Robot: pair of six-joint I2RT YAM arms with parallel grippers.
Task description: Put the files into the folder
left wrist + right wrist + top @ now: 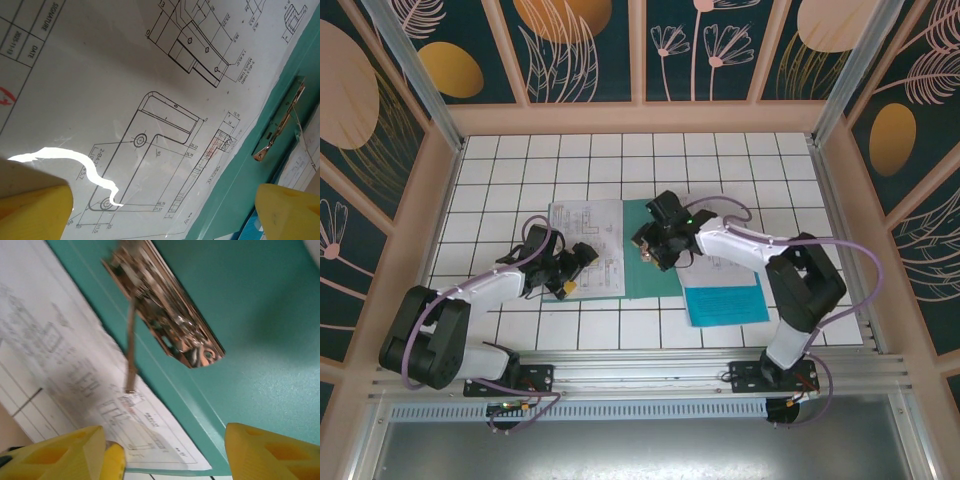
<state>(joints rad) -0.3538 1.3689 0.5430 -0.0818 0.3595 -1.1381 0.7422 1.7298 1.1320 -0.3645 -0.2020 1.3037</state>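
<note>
The dark teal folder (650, 285) lies open in the middle of the table. A white printed sheet (588, 225) of the files covers its left half. My left gripper (575, 268) hovers open over that sheet's near left corner; in the left wrist view its yellow fingertips (35, 212) frame the drawing (150, 130) and the folder's metal clip (280, 125). My right gripper (652, 252) stands open just above the spine, close over the clip (165, 325) and the teal cover (260, 340), with nothing between its fingertips (272, 450). The cyan-blue sheet (725, 303) lies to the folder's right, under the right arm.
The white tiled table (620, 160) is fenced by wooden walls (420, 220) on three sides. Both arm bases are bolted to the aluminium rail (640, 375) at the near edge. The right arm's cable (840, 245) loops over the right side.
</note>
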